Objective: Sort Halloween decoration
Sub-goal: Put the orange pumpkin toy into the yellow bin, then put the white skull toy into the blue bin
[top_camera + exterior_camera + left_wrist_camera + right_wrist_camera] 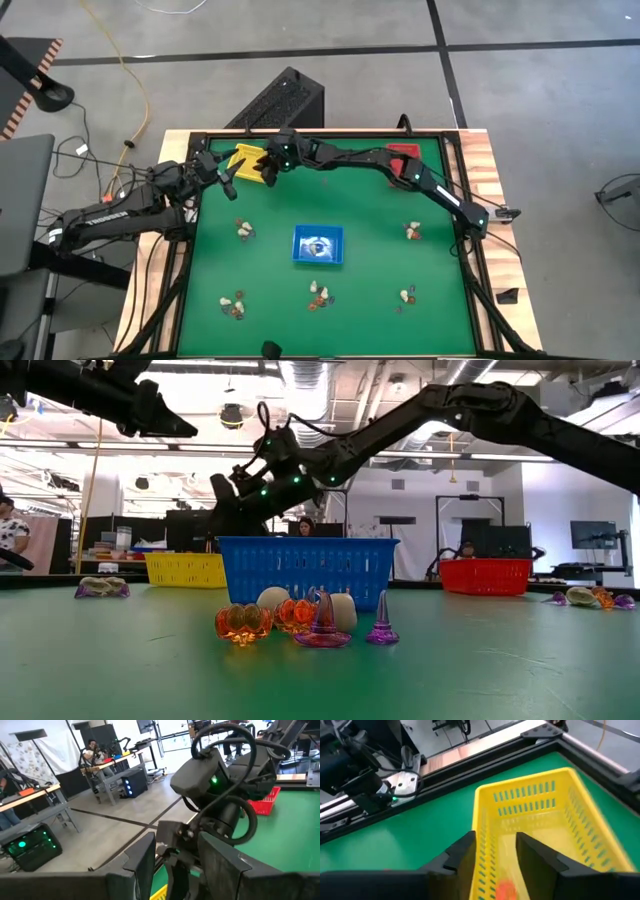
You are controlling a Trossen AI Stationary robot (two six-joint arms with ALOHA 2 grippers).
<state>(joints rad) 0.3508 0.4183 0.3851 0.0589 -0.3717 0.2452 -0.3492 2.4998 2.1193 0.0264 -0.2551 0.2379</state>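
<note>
Right wrist view is showing right end effector fingers apart over yellow tray, orange trinket inside, hidden in high view; left end effector hanging open.

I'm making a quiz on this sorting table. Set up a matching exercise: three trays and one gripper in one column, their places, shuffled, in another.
Column one:
1. yellow tray
2. blue tray
3. red tray
4. right gripper

Column two:
A. middle of the green mat, whitish trinket inside
B. far edge, on the right arm's side
C. over the yellow tray, fingers apart
D. far edge, on the left arm's side, near the left gripper

Pairs: 1-D, 2-A, 3-B, 4-C
</note>
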